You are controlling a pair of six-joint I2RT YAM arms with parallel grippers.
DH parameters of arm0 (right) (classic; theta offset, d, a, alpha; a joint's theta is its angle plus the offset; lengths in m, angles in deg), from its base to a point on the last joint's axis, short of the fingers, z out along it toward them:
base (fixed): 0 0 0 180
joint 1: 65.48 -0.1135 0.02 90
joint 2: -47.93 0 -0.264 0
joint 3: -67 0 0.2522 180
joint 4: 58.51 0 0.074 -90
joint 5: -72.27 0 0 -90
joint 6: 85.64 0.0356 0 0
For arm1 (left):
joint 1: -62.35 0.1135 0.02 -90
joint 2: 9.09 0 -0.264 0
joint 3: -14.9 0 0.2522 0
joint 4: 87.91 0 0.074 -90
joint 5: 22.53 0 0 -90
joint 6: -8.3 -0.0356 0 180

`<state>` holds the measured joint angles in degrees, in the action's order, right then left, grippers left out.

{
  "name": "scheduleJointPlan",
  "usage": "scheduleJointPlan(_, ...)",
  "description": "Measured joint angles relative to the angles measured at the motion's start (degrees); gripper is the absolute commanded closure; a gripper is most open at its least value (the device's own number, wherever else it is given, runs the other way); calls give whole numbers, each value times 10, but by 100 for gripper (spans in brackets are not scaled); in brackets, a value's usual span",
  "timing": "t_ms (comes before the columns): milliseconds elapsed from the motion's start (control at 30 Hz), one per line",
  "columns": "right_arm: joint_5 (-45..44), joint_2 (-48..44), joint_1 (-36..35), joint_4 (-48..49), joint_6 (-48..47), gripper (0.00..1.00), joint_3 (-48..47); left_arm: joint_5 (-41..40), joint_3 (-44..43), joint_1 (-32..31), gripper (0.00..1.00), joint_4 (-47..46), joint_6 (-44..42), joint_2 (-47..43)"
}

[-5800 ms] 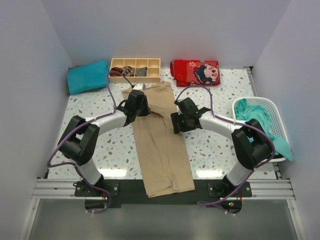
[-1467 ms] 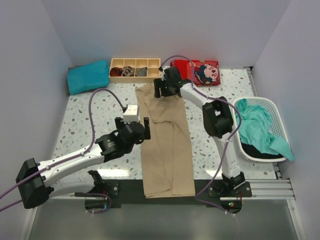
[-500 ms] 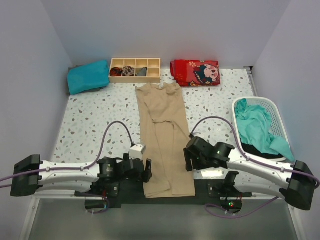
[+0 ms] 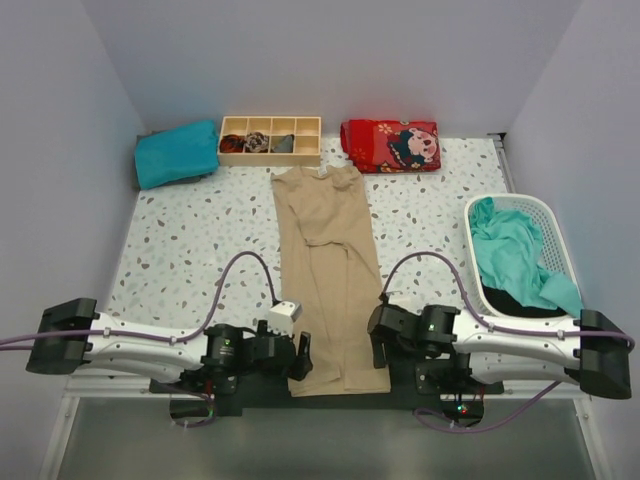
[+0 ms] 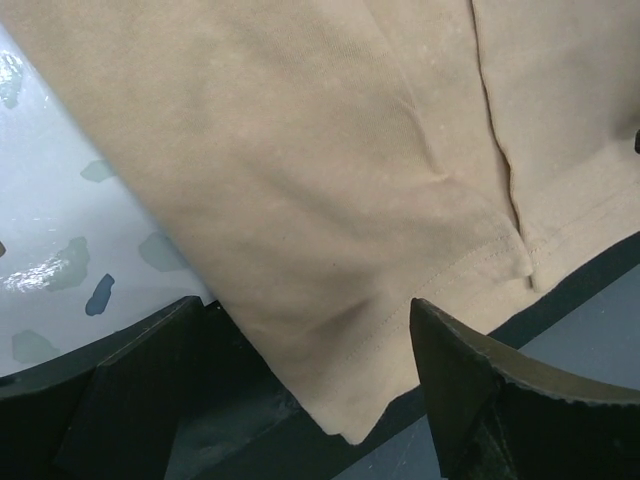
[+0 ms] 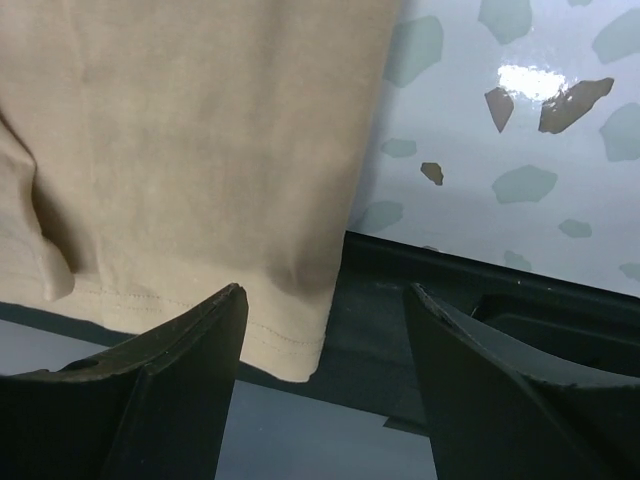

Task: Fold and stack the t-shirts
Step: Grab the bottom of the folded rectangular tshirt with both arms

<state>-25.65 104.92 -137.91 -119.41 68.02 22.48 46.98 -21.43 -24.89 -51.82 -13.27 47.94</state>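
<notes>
At the table's (image 4: 180, 240) near edge, left gripper (image 4: 304, 357) and right gripper (image 4: 377, 347), jaws spread, flank the tan t-shirt's (image 4: 325, 270) hem.

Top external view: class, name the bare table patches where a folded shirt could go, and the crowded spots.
Bare table: between the tan t-shirt, the folded teal t-shirt and the left edge; also between the tan t-shirt, the red cloth and the basket. Crowded: the far row, and the near edge at the left gripper and right gripper.
</notes>
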Motion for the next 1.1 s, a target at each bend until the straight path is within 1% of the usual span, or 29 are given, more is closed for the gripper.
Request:
scheduleJointPlan(33,0,-1,-1,0,7,34,4,-1,0,-1,25,-3,1,3)
scheduleJointPlan(100,2,-7,-1,5,18,36,17,-3,0,0,30,-7,2,8)
scheduleJointPlan(133,4,-12,-1,6,23,39,25,-3,1,0,38,-10,3,10)
scheduleJointPlan(200,9,-21,-1,9,30,41,39,-7,8,0,44,-22,6,12)
scheduleJointPlan(233,10,-24,0,10,32,43,41,-9,12,0,48,-30,8,12)
scheduleJointPlan(333,15,-25,-1,24,34,47,44,-13,21,0,54,-47,11,13)
scheduleJointPlan(433,19,-21,0,48,30,49,49,-14,25,1,58,-56,15,15)
scheduleJointPlan(567,31,-8,0,68,19,52,49,-16,26,0,60,-61,16,20)
scheduleJointPlan(633,34,-3,0,78,14,54,49,-20,26,-4,59,-61,20,22)
scheduleJointPlan(667,37,0,0,83,11,54,49,-23,26,-7,54,-61,24,23)
scheduleJointPlan(733,42,2,-1,91,8,51,50,-29,26,-14,43,-60,32,24)
scheduleJointPlan(800,47,3,-1,100,6,48,50,-33,24,-22,43,-64,43,24)
scheduleJointPlan(867,50,2,-2,106,6,46,50,-42,20,-34,37,-60,50,24)
scheduleJointPlan(900,50,-1,-4,109,6,45,50,-46,18,-40,36,-55,53,23)
scheduleJointPlan(967,50,-5,-6,111,7,43,50,-25,9,-65,34,-43,70,20)
scheduleJointPlan(1033,49,-11,-9,114,9,41,53,15,2,-90,34,-32,87,18)
scheduleJointPlan(1100,48,-19,-11,116,12,41,57,22,0,-107,34,-26,96,18)
